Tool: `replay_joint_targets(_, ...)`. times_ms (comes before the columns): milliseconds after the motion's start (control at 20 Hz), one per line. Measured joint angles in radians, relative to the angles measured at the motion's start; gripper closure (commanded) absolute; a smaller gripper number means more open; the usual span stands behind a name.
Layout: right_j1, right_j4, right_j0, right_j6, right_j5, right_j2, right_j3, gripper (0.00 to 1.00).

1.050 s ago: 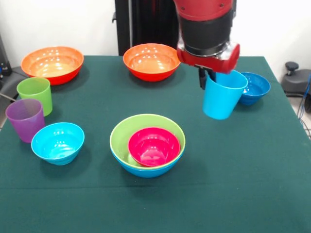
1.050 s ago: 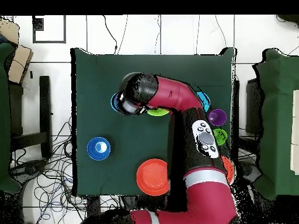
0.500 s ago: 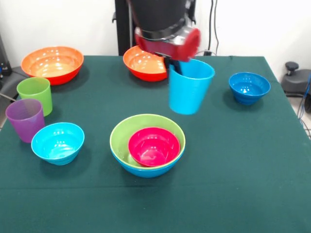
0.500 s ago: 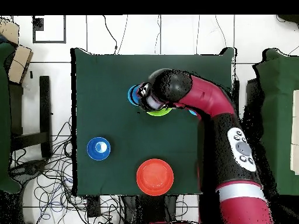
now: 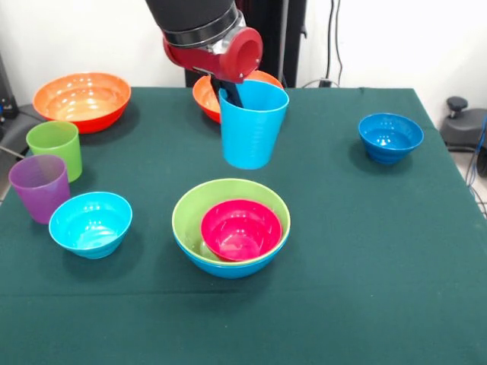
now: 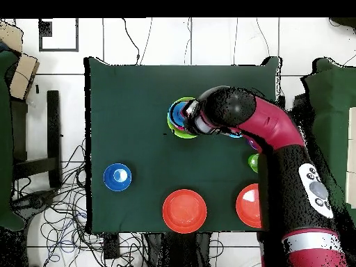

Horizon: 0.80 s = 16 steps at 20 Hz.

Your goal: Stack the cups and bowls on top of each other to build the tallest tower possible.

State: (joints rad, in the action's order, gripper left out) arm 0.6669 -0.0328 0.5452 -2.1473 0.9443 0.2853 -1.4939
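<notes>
One arm [image 5: 205, 30] angled down, fingers [image 5: 230, 93] pinching light blue cup [image 5: 251, 125] rim, above tower [image 5: 230, 226].

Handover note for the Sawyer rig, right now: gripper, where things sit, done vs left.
Gripper: shut on the rim of the light blue cup, held upright in the air above and just behind the tower.
Tower: magenta small bowl inside the lime green bowl, which sits in the blue bowl, mid-table.
Loose in the front view: two orange bowls at the back, green cup, purple cup and cyan bowl at left, dark blue bowl at right.
Done: three bowls nested.
Left: set the held cup on the magenta bowl, then probably stack the rest.
</notes>
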Motion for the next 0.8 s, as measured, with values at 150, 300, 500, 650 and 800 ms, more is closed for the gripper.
replay_joint_targets(150,0.000,0.016,0.001,0.000,0.000,0.008,-0.004,1.00)
replay_joint_targets(300,0.000,0.045,-0.002,0.000,0.000,0.023,-0.008,1.00)
replay_joint_targets(500,-0.003,0.076,-0.003,0.000,0.000,0.041,-0.017,1.00)
replay_joint_targets(650,-0.014,0.105,-0.003,0.000,-0.006,0.053,-0.022,1.00)
replay_joint_targets(800,-0.024,0.124,-0.003,0.000,-0.022,0.058,-0.022,1.00)
